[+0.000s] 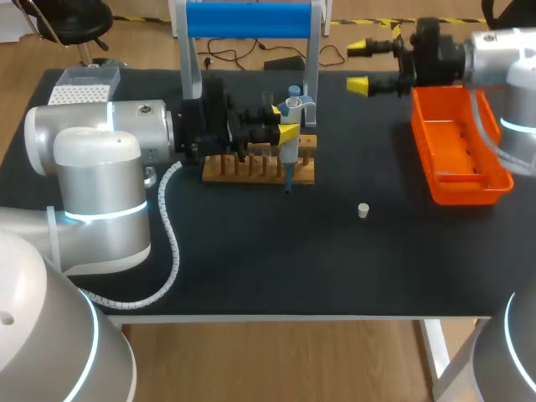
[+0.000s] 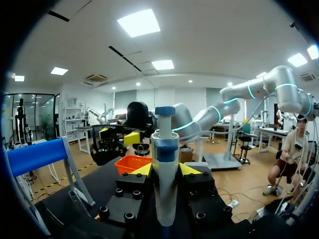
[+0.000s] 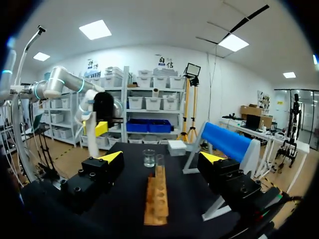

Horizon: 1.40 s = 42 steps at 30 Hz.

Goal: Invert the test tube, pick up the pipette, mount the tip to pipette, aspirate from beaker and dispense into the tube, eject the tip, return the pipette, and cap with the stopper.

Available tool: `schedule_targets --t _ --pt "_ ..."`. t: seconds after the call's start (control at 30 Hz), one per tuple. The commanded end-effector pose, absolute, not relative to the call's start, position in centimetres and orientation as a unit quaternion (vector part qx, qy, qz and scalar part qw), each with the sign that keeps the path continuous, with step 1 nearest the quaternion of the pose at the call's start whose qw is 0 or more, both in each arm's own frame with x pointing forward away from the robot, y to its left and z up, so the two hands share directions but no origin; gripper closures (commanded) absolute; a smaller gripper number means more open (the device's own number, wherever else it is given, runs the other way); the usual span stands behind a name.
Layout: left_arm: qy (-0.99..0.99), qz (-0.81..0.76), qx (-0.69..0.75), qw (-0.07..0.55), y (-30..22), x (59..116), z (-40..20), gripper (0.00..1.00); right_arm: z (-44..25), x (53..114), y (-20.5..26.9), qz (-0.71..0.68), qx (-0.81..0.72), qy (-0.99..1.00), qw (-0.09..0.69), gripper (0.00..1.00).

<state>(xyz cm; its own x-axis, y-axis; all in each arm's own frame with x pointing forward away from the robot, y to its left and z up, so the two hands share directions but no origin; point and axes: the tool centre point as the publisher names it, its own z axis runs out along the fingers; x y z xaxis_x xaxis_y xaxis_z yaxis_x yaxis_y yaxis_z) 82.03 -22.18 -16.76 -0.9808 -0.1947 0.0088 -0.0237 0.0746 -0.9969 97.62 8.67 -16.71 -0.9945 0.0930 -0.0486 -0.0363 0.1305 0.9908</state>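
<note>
My left gripper is shut on the white pipette with a blue top, holding it upright over the wooden rack. In the left wrist view the pipette stands between the yellow fingertips. My right gripper is open and empty at the table's far side, beside the orange tray. Ahead of its fingers, the right wrist view shows the rack, a test tube standing in it and a glass beaker beyond. A small white stopper lies on the black table.
A blue roller on a grey stand rises behind the rack. A clear tip box sits at the far left corner. The orange tray is empty. The black tabletop stretches bare toward the front edge.
</note>
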Motion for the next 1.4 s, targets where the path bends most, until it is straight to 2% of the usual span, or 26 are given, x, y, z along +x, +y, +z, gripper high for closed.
schedule_targets --t 0.03,0.53,1.4 --pt "0.728 -0.678 -0.076 0.066 -22.3 82.0 -16.9 1.00 -15.5 101.2 10.5 0.637 0.018 0.769 0.045 0.00" --pt "0.728 -0.678 -0.076 0.066 -22.3 82.0 -16.9 1.00 -15.0 107.1 14.9 0.593 0.030 0.801 0.074 0.00" --pt "0.728 -0.678 -0.076 0.066 -22.3 82.0 -16.9 1.00 -16.5 107.8 15.8 0.579 0.044 0.811 0.070 0.00"
